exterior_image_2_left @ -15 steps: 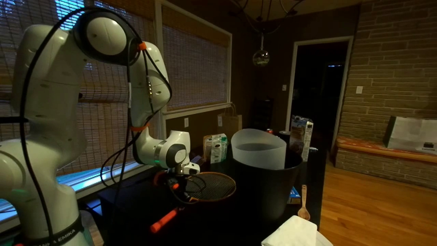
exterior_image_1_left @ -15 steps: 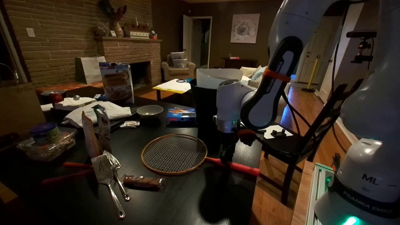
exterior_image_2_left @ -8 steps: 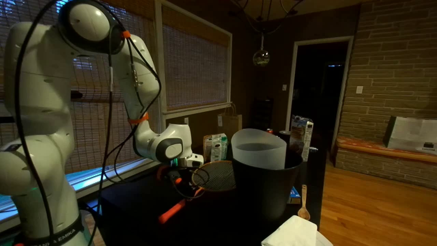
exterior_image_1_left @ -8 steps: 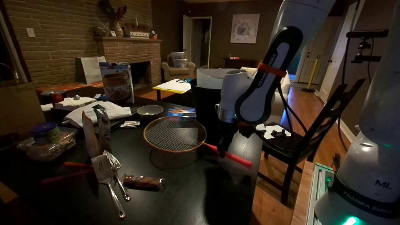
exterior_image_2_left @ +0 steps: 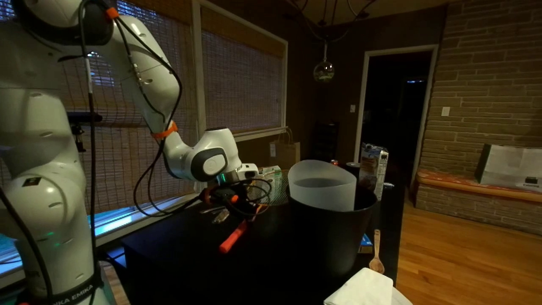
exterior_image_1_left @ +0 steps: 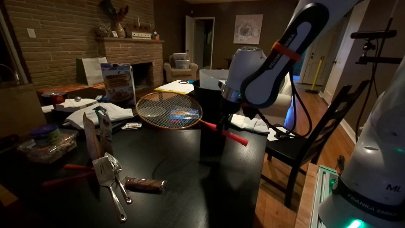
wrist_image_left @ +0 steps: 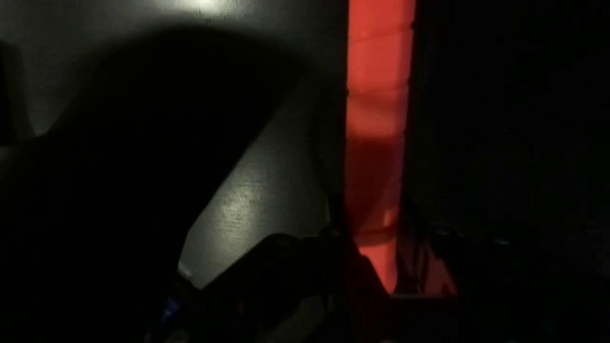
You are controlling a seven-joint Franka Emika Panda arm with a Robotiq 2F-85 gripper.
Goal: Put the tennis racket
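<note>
The tennis racket (exterior_image_1_left: 168, 110) has a round orange-rimmed head, pale strings and a red handle (exterior_image_1_left: 235, 138). My gripper (exterior_image_1_left: 222, 127) is shut on the handle near its head end. It holds the racket above the dark table, head pointing away from the robot base. In the wrist view the red handle (wrist_image_left: 379, 71) runs up between my dark fingers. In an exterior view the handle end (exterior_image_2_left: 232, 238) hangs out below my gripper, and the head is partly hidden by cables and a black bin (exterior_image_2_left: 328, 241).
A pale translucent cylinder (exterior_image_2_left: 322, 195) stands inside the bin, close to the racket head. On the table (exterior_image_1_left: 180, 202) are metal spatulas (exterior_image_1_left: 106, 174), a wrapped bar (exterior_image_1_left: 145, 184), upright bags (exterior_image_1_left: 92, 139) and a tall box (exterior_image_1_left: 117, 83). A black chair (exterior_image_1_left: 295, 150) stands beside the table.
My gripper has risen with the racket in it. The racket has come up off the table and moved toward the far side, its head now in front of the bowl and blue box.
</note>
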